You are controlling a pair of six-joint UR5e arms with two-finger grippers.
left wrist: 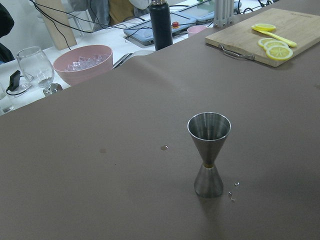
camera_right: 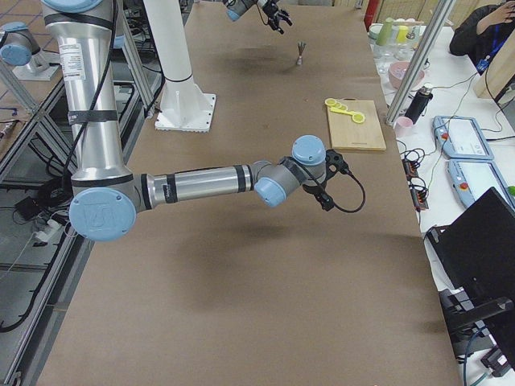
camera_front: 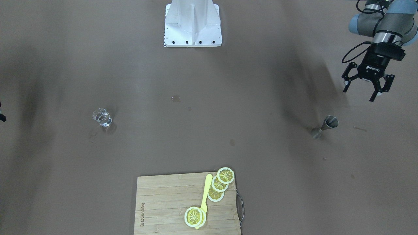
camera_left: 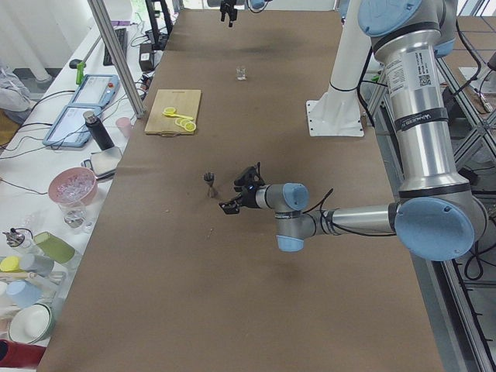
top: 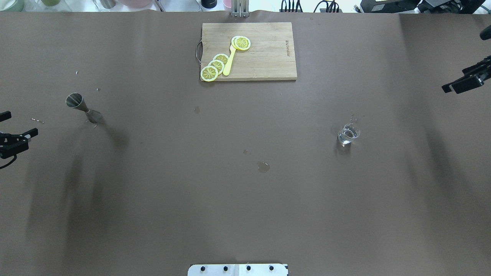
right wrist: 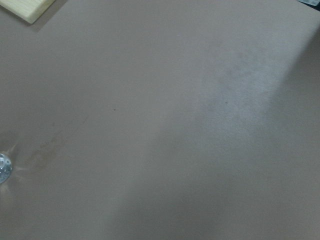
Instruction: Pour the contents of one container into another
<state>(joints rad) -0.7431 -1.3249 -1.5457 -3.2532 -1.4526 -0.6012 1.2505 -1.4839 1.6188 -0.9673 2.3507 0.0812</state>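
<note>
My left hand (camera_front: pixel 363 88) hangs over the brown counter (top: pixel 245 199), fingers spread and empty. It is near the small dull-grey steel hourglass-shaped jigger (camera_front: pixel 326 126), which stands upright, long axis vertical, a little inward and forward of it. The short clear glass tumbler (top: pixel 348 134) I must pour from stands upright well apart on my right side, inward of my right hand (top: pixel 466 81); that hand is the nearer one, and its fingers are apart, so I judge the reach is its to make, toward the counter's middle
</note>
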